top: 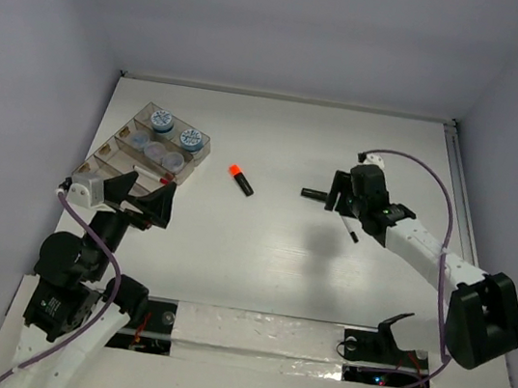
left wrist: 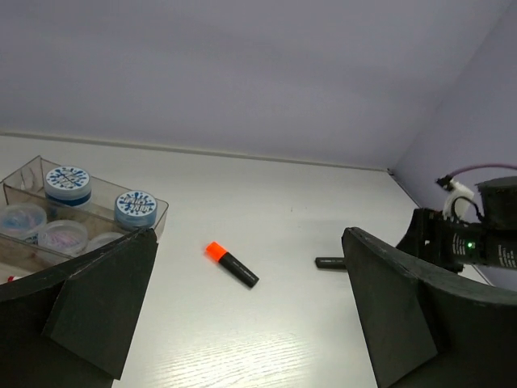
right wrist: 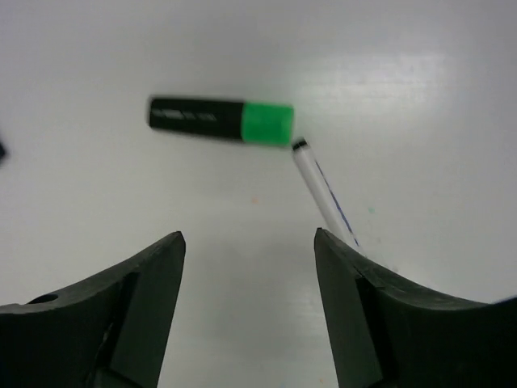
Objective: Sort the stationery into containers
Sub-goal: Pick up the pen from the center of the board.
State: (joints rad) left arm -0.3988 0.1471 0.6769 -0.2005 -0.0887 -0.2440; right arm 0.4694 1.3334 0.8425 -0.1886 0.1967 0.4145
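A clear tiered organiser tray (top: 118, 155) stands at the far left and holds two blue-topped jars (top: 162, 121), clear jars (top: 153, 151) and a red-capped pen (top: 149, 176). An orange/black highlighter (top: 241, 180) lies mid-table and also shows in the left wrist view (left wrist: 231, 265). A green/black highlighter (right wrist: 220, 119) and a thin white pen (right wrist: 323, 194) lie just ahead of my right gripper (right wrist: 246, 238), which hovers open and empty above them (top: 343, 205). My left gripper (top: 144, 202) is open and empty beside the tray's near end (left wrist: 250, 323).
The tray (left wrist: 32, 230) with its jars (left wrist: 67, 182) sits at the left of the left wrist view. The green highlighter's dark end (left wrist: 329, 263) and the right arm (left wrist: 477, 234) show at its right. White walls close in the table at the back and sides.
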